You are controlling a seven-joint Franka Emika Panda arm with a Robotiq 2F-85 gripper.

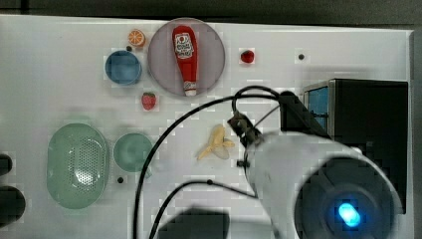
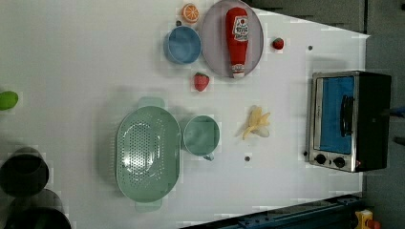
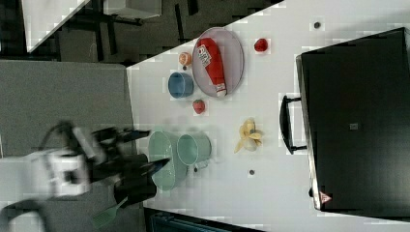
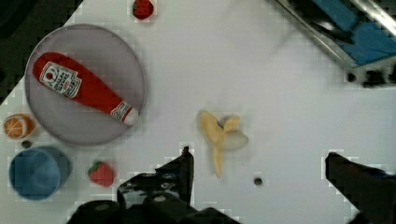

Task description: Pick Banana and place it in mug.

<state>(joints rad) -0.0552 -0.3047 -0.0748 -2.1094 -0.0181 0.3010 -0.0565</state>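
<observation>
The Banana is small and pale yellow with its peel splayed, and it lies on the white table. It also appears in the left view and the right view. The pale-green mug stands upright to the top view's left of the Banana, beside the colander; the left view shows it holds nothing. In the wrist view my gripper hangs open above the table. Its dark fingers are spread wide with nothing between them, and the Banana lies far below the fingertips.
A green perforated colander sits beside the mug. A blue bowl, an orange slice, a strawberry and a grey plate with a ketchup bottle lie further off. A toaster oven stands at the left view's right.
</observation>
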